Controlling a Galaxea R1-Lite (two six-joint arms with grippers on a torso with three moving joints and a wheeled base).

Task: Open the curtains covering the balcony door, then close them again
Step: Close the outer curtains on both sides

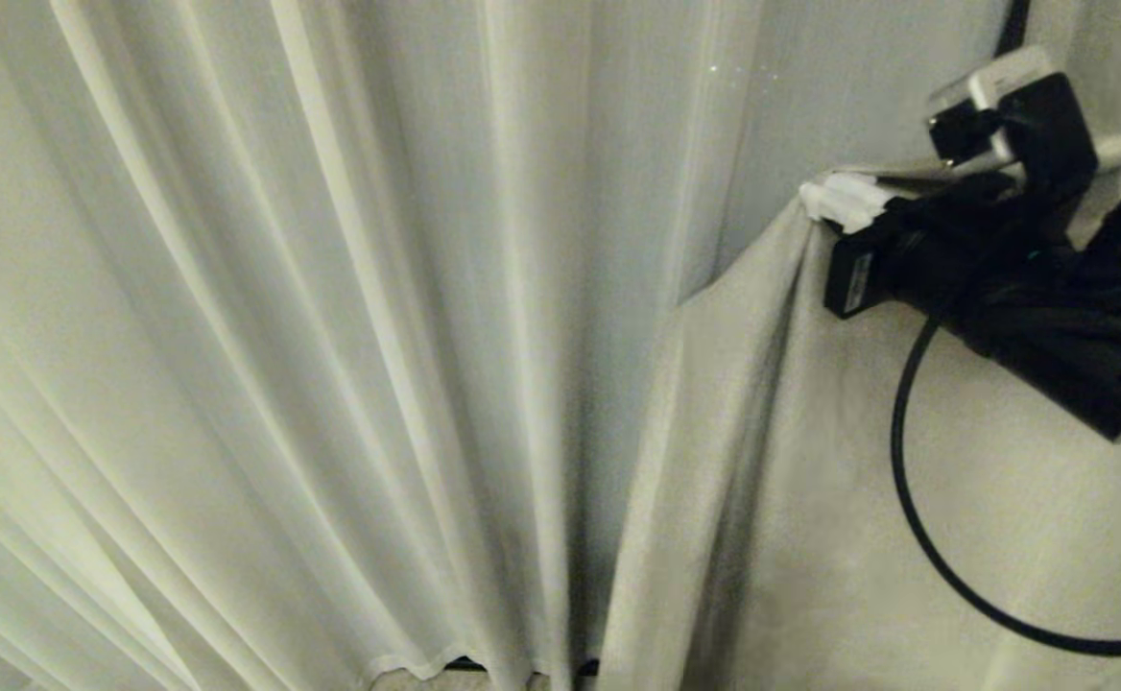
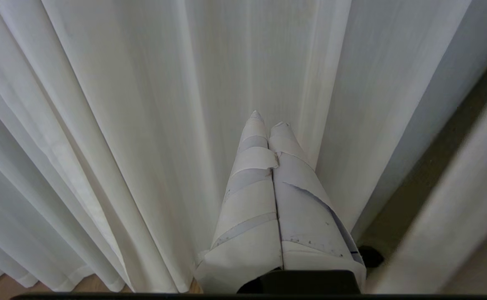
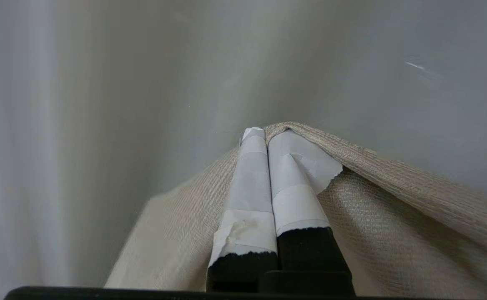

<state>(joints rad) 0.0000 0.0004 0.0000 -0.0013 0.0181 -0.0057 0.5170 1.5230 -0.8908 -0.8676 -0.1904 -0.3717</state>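
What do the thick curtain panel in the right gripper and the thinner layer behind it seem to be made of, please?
Thick curtain panel: apparently coarse woven cream fabric, matte; its weave grain shows in the right wrist view. Sheer layer: thin, smooth white fabric, probably a light synthetic voile, hanging in fine soft folds.

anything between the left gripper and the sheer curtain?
Nothing. In the left wrist view the shut left gripper points at the sheer curtain with only open air between.

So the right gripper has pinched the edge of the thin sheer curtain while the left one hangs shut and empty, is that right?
Not quite. The right gripper is shut on the thick woven curtain, not the sheer curtain; the right wrist view shows the weave. The left gripper does hang shut and empty.
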